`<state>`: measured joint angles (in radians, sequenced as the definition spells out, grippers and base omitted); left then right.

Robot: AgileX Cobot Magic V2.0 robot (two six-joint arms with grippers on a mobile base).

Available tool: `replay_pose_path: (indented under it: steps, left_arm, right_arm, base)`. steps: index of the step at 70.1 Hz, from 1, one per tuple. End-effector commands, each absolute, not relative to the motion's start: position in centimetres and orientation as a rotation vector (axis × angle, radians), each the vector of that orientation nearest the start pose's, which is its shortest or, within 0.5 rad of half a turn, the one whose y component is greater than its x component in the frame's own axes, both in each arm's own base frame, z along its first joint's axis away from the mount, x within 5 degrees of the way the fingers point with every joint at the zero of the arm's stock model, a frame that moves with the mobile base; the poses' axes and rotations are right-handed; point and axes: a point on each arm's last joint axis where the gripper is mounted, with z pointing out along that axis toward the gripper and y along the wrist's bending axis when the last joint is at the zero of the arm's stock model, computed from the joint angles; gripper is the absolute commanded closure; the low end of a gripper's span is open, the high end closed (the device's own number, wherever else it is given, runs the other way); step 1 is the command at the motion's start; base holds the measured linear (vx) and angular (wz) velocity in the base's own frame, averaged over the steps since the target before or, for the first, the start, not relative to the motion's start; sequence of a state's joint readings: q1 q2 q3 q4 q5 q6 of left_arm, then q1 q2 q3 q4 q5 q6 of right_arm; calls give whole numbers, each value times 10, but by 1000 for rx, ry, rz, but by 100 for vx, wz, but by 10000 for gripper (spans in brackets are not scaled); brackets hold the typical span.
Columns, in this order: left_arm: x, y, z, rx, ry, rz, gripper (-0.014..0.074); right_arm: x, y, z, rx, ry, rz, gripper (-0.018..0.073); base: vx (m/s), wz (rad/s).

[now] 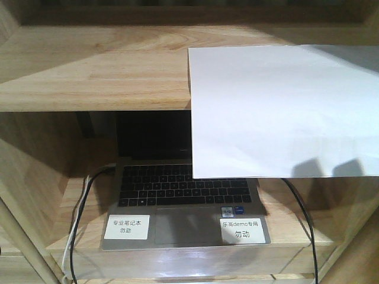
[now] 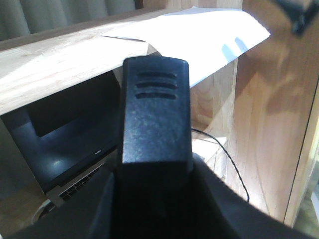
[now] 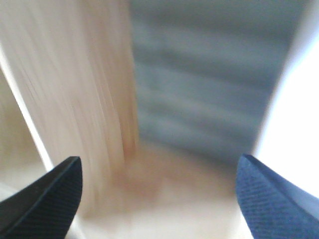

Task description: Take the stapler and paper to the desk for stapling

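The paper (image 1: 278, 106), a white sheet, lies on the upper shelf board and hangs over its front edge. It also shows at the top of the left wrist view as the paper (image 2: 199, 35). The black stapler (image 2: 155, 114), with three grooves at its end, fills the middle of that view, and my left gripper (image 2: 154, 199) is shut on it. My right gripper (image 3: 158, 194) stands open with nothing between its dark fingertips (image 3: 50, 194). This view is blurred. Neither gripper shows in the front view. The desk is out of view.
An open laptop (image 1: 183, 201) with two white labels sits on the lower shelf under the upper board (image 1: 95, 71). Cables (image 1: 77, 231) run down both sides. A vertical wood panel (image 2: 279, 114) stands right of the stapler. A wood upright (image 3: 75, 89) rises ahead of the right gripper.
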<state>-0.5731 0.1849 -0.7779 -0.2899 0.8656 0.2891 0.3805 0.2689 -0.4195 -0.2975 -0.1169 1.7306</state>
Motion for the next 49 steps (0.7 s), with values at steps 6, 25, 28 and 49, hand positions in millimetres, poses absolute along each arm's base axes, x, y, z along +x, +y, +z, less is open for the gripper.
replay_pose_path:
  steps: [6, 25, 28, 49]
  left_arm:
    - [-11, -16, 390, 665, 1495, -573, 603]
    - [-11, -16, 390, 665, 1495, -573, 603]
    - [-11, -16, 390, 665, 1495, -573, 603]
    - [-11, -16, 390, 665, 1495, -573, 603]
  right_arm:
    - [48, 30, 346, 583, 1325, 1634, -31]
    - [49, 35, 332, 518, 1542, 1558, -31]
    - [50, 36, 328, 529, 1565, 1540, -31]
    - [64, 58, 275, 508, 1560, 1701, -31]
  base:
    - [0, 0]
    - [0, 0]
    - [0, 0]
    - [0, 0]
